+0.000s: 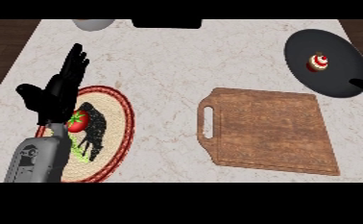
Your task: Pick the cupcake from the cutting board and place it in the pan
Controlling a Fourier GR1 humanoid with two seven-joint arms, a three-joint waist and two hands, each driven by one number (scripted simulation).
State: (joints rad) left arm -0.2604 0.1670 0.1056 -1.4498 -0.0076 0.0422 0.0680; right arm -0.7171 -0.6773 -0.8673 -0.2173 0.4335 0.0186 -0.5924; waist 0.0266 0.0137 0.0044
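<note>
A small cupcake (318, 62) with white frosting and a red top stands inside the dark round pan (339, 81) at the counter's right edge. The brown wooden cutting board (273, 130) lies right of centre with its handle slot to the left and nothing on it. My left hand (60, 91) shows at the left, fingers straight and pointing up, thumb out to the left, resting open and holding nothing. My right hand appears only as a fingertip at the right edge of the head view.
A round woven plate (117, 122) with a red rim lies under my left forearm; a tomato (78, 120) sits on it. A grey bowl (93, 24) and a black object (167, 23) stand along the counter's far edge.
</note>
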